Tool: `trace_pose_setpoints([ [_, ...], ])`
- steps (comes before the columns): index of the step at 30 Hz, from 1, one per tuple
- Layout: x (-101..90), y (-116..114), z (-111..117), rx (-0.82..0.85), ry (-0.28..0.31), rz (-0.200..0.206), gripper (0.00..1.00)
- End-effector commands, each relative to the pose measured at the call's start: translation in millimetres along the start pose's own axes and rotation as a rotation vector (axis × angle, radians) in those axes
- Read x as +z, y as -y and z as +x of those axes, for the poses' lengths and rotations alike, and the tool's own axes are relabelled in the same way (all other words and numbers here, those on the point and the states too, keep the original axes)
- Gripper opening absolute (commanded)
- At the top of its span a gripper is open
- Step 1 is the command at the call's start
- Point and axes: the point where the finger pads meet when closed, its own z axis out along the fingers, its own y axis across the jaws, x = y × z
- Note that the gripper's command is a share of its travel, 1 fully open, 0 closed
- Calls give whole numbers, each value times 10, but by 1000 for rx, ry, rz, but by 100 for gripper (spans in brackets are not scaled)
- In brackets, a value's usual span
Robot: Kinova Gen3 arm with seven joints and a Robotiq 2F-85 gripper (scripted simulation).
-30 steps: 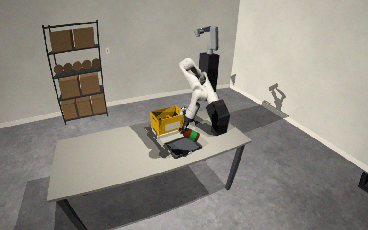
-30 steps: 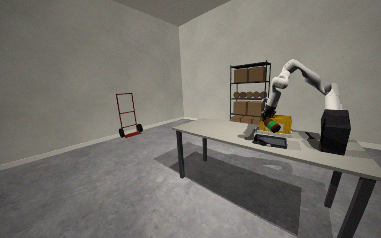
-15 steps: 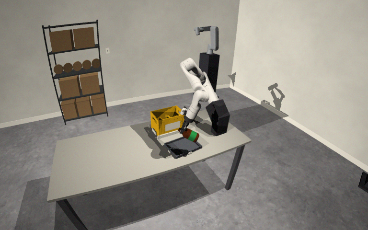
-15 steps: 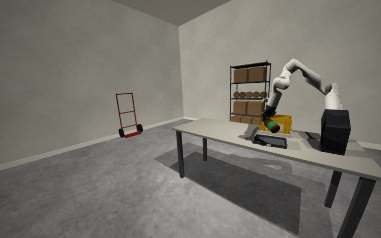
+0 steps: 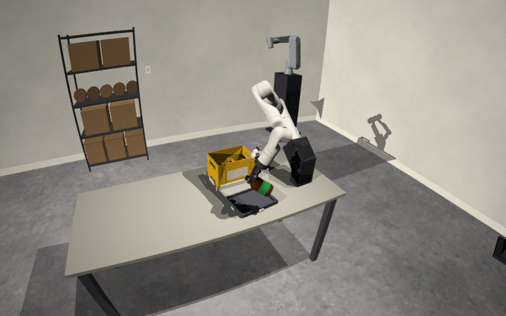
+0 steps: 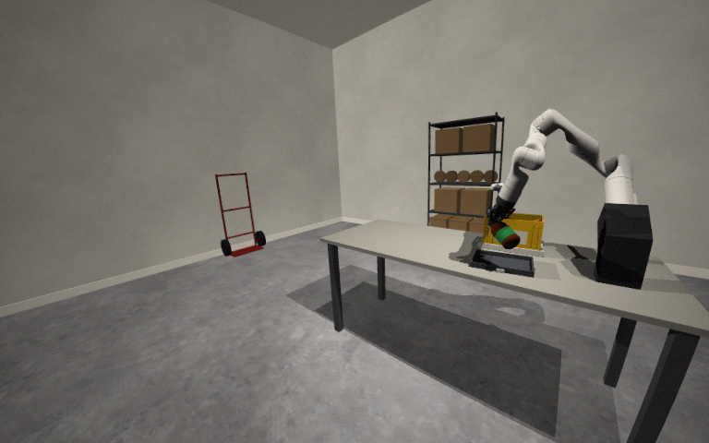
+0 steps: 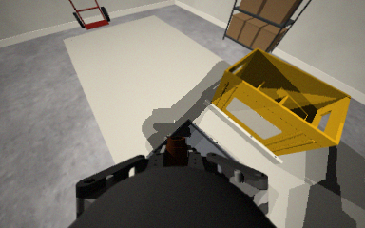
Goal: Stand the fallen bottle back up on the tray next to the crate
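Observation:
A brown bottle [image 5: 261, 186] [image 6: 504, 235] with a green label band hangs tilted in the air above the dark tray [image 5: 267, 204] [image 6: 526, 269]. Its base points down and back toward the robot base block. My gripper [image 5: 252, 176] [image 6: 494, 219] [image 7: 177, 151] is shut on the bottle's neck end. In the wrist view the bottle's brown neck [image 7: 176, 147] shows between the fingers, and my gripper's dark body fills the bottom of the frame. The yellow crate [image 5: 228, 164] [image 6: 525, 227] [image 7: 280, 102] stands just behind the tray.
The black robot base block [image 5: 300, 160] [image 6: 623, 243] stands on the table [image 5: 149, 219] right of the tray. A shelf rack [image 5: 104, 97] with boxes stands by the back wall. A red hand truck [image 6: 237, 214] stands on the floor far off.

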Motion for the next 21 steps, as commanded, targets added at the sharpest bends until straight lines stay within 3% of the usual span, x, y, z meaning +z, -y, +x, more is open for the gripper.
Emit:
trace_pose_setpoints([
  [1,-21,8,-25,-6,-17,4,0],
  [21,-24,10,-23,-5,-44,5,0],
])
